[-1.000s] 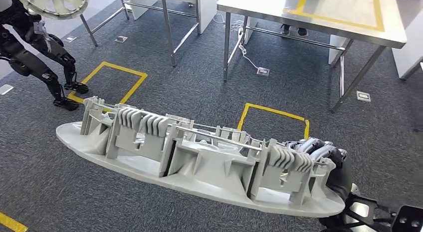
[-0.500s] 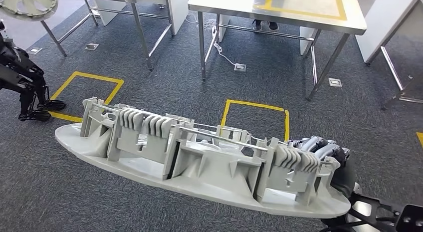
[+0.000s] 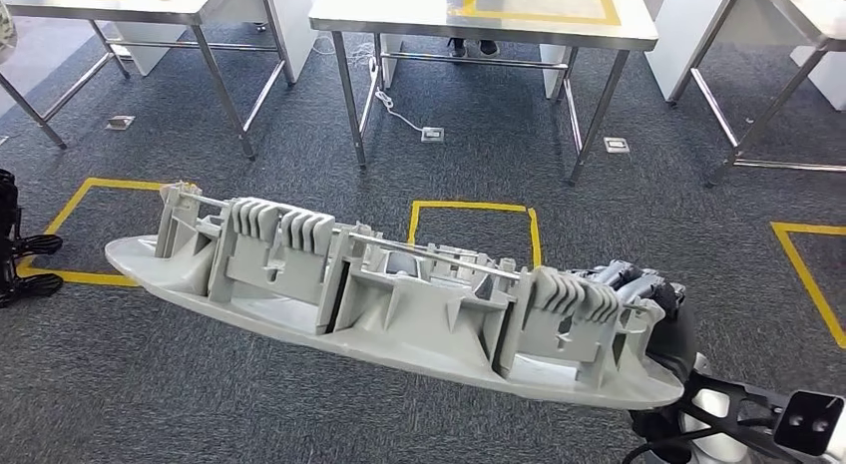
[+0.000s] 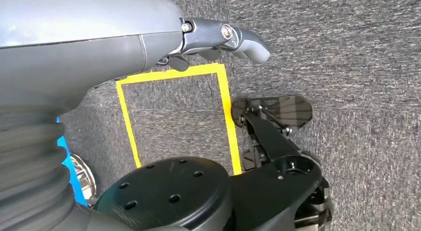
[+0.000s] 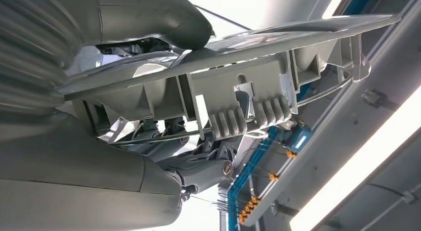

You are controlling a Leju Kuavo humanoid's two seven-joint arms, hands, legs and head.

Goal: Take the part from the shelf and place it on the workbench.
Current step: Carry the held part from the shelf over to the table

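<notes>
— What is the right hand (image 3: pixel 638 289) doing?
— It is gripping one end of the long grey part (image 3: pixel 379 299), which is reaching out leftward over the carpet (image 3: pixel 299 175).
— And the left hand (image 4: pixel 218 37)?
— It is hanging down, holding nothing, fingers partly hidden; the workbench (image 3: pixel 489 10) is standing well beyond.

Grey carpet floor (image 3: pixel 299 404) below me, marked with yellow tape squares (image 3: pixel 469 207). Steel bench (image 3: pixel 399 7) stands ahead on it, yellow tape outline on its top. Floor sockets (image 3: pixel 432 135) sit beside its legs.
</notes>
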